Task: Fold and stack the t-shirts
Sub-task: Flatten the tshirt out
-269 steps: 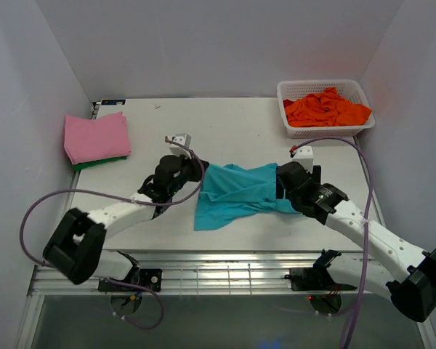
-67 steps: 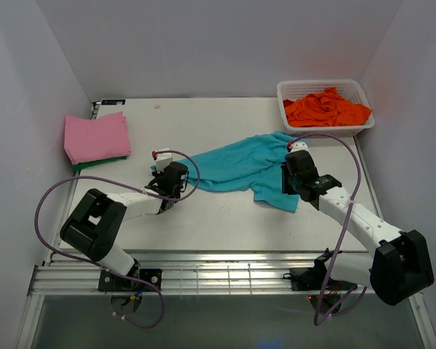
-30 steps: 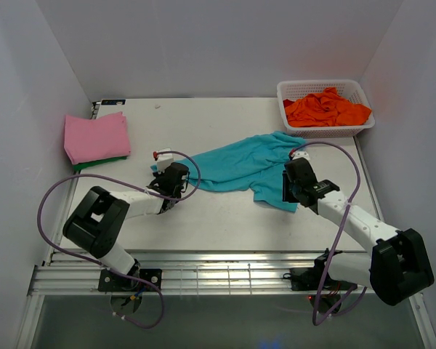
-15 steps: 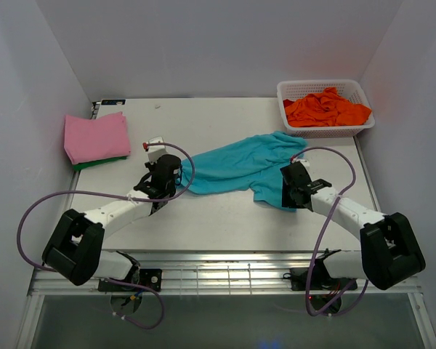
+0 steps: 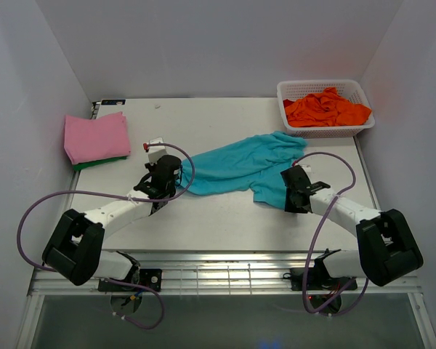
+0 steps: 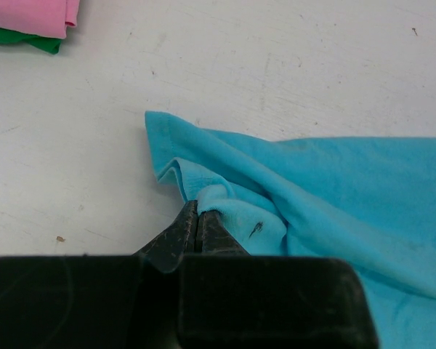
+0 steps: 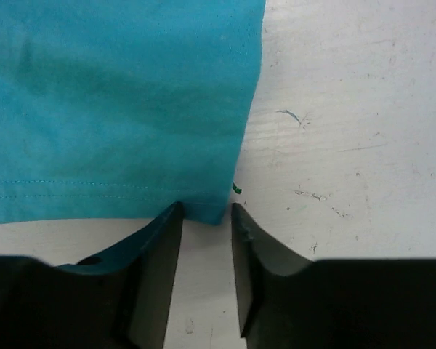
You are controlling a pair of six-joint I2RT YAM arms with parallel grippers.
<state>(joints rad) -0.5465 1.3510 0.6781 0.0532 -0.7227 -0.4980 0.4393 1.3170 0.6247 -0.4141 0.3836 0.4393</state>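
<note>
My left arm (image 5: 120,209) and right arm (image 5: 349,212): white link shells, black joint housings, largest at 7 and 5 o'clock. Purple cable (image 5: 87,193) loops along each. Fingers (image 7: 156,254) matte black.

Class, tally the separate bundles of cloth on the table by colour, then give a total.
Teal t-shirt: 1
Pink folded bundle: 1
Green folded bundle, under the pink: 1
Orange heap, in the basket: 1 (garments inside cannot be counted)
Total: 4

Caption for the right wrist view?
Right gripper, jaws apart, at the hem corner of the teal t-shirt on the table.
</note>
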